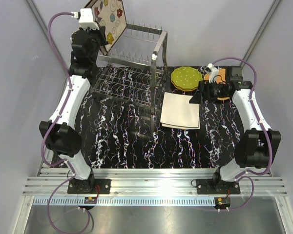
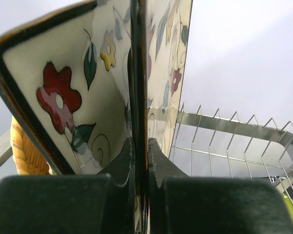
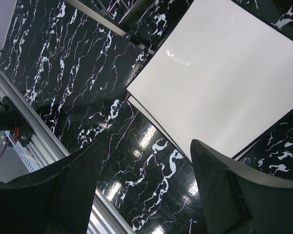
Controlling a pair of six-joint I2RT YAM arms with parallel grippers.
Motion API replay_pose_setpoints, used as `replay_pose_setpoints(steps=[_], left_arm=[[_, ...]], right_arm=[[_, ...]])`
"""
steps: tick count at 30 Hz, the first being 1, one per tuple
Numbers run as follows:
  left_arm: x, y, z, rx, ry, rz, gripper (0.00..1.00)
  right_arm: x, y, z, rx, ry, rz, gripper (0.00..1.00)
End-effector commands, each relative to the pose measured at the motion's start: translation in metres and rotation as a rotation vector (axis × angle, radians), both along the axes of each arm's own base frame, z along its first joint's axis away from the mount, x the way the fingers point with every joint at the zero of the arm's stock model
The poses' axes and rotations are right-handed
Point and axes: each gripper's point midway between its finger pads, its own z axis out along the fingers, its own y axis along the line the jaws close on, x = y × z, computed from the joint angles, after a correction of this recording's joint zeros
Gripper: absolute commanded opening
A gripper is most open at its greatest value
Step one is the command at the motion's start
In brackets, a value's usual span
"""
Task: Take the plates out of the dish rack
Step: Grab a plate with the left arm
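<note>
Left end effector [image 2: 139,152] clamps a glossy square flowered plate [image 2: 63,100]; right end effector [image 3: 151,145] gapes near smooth cream plates [image 3: 219,78].

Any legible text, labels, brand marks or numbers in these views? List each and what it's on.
No readable text in any view.
flowered square plate, clamped in the left gripper: painted flowers and leaves only, no words.
white square plate on the table: blank.
green dotted plate: dots only.
small boards at the arm bases: too small to read.
</note>
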Motion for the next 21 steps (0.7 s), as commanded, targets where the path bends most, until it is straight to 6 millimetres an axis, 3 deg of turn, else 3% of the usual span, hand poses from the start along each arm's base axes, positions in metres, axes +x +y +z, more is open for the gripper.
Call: replay_pose_setpoints(steps=[1,21], left_arm=[[-0.113,0.038,0.2,-0.088,-0.573,0.071,0.0],[-0.137,0.038,0.222,-0.13,-0.626,0.043,0.0]], right_arm=[[0.002,0.007,0.035,0.023,-0.095,0.02,0.79],[0.003,0.007,0.039,0.027,-0.1,0.019,0.8]])
